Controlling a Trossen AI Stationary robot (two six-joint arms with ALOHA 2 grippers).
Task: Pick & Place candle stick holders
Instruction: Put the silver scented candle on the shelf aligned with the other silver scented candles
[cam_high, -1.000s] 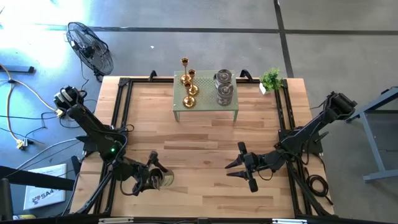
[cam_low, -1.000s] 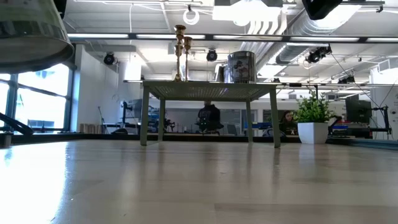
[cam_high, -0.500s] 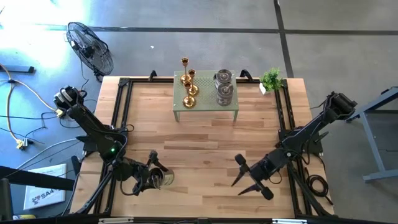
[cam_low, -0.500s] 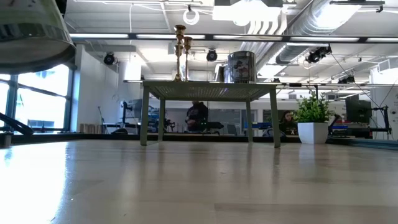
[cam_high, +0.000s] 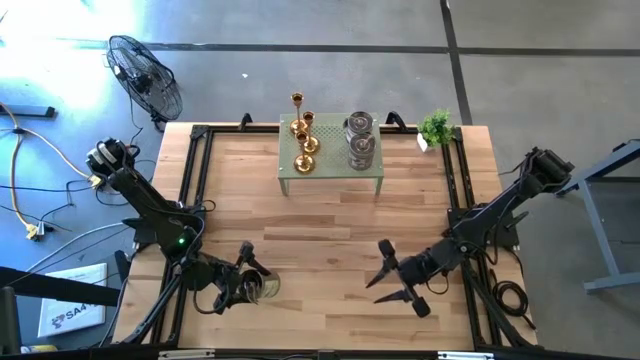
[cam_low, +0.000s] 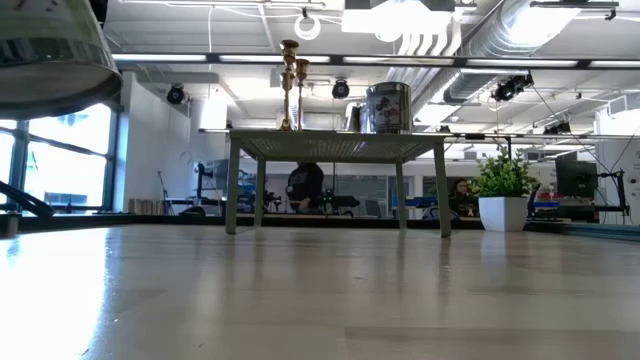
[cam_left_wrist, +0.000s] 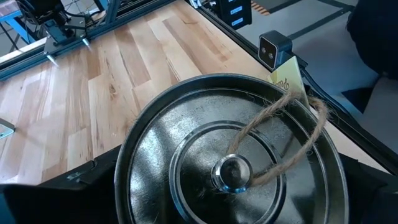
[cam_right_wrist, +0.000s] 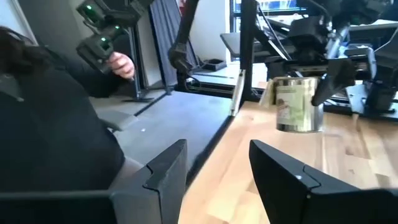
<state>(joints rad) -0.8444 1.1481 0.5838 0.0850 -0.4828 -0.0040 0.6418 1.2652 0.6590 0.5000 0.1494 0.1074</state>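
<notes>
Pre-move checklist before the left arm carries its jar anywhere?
1. Left pincer shut on the silver jar: ok; the right wrist view shows it clamped from both sides, off the table.
2. Jar upright: ok in the right wrist view.
3. Right pincer empty and open: ok; it sits near the table's front, apart from the left arm.
4. Small stand has room: cannot tell; three gold holders on its left half, two silver jars on its right.
5. Twine loop on the lid free of the fingers: ok.
6. Person close to the table's edge: not ok.
</notes>
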